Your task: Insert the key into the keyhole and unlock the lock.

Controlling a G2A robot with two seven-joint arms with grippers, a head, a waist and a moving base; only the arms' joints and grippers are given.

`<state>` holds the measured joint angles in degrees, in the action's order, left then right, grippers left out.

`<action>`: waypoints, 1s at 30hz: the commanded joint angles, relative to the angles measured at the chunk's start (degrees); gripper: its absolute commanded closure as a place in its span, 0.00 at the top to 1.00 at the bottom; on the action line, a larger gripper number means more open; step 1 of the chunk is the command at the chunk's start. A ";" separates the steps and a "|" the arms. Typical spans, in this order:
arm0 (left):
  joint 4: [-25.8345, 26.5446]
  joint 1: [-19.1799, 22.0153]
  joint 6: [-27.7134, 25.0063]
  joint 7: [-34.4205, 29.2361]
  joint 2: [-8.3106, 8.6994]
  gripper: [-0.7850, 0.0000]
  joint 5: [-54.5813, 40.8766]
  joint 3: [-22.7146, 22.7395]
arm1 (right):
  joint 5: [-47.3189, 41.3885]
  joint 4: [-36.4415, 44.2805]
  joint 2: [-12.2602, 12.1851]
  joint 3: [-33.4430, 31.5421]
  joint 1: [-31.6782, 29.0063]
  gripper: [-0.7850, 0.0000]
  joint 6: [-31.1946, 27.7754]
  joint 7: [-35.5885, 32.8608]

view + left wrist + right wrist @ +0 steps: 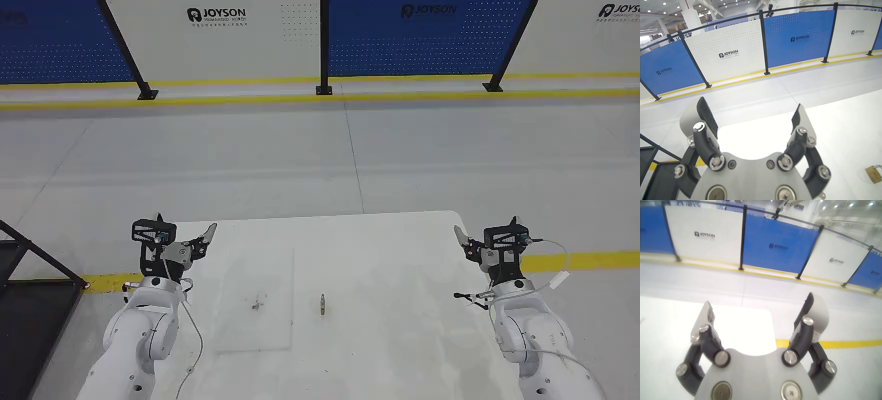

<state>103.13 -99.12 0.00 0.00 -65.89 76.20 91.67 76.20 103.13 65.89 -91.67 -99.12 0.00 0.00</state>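
While both hang wide open and empty, left hand (pixel 749 111) sits over the bench (pixel 400 300) corner at 10 o'clock, right hand (pixel 759 306) at 2 o'clock. Brass lock (pixel 322 303) lies mid-bench. Small dark key (pixel 258 300) at its 9 o'clock, apart.

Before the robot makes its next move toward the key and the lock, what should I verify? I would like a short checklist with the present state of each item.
1. Left gripper has its jaws open and empty: ok.
2. Right gripper has its jaws open and empty: ok.
3. Lock lies on the table, untouched by either arm: ok.
4. Key lies free on the table, apart from the lock: ok.
5. Which way the key and the lock face for insertion: cannot tell, both are too small.
6. Key in the lock: not ok, this step is not yet done.
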 commanded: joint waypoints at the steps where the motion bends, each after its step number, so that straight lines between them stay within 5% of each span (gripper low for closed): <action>1: 0.00 0.00 0.00 0.00 0.00 1.00 0.00 0.00 | 0.00 0.00 0.00 0.00 0.00 1.00 0.00 0.00; 10: 1.74 -1.26 -2.55 -1.65 0.16 1.00 1.72 -0.09 | 0.00 0.00 0.00 0.00 0.00 1.00 0.00 0.00; 22: 19.47 -19.68 -15.52 -19.53 0.92 1.00 6.92 -1.75 | 0.00 0.00 0.00 0.00 0.00 1.00 0.00 0.00; 25: 21.43 -19.90 -16.24 -27.07 0.90 1.00 5.29 -3.15 | 0.00 0.00 0.00 0.00 0.00 1.00 0.00 0.00; 30: 18.63 -15.35 -10.37 -36.28 0.39 0.94 11.71 -9.40 | 0.00 0.00 0.00 0.00 0.00 1.00 0.00 0.00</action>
<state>122.79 -115.85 -11.03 -34.18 -65.41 86.36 83.88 76.20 103.13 65.89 -91.67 -99.12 0.00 0.00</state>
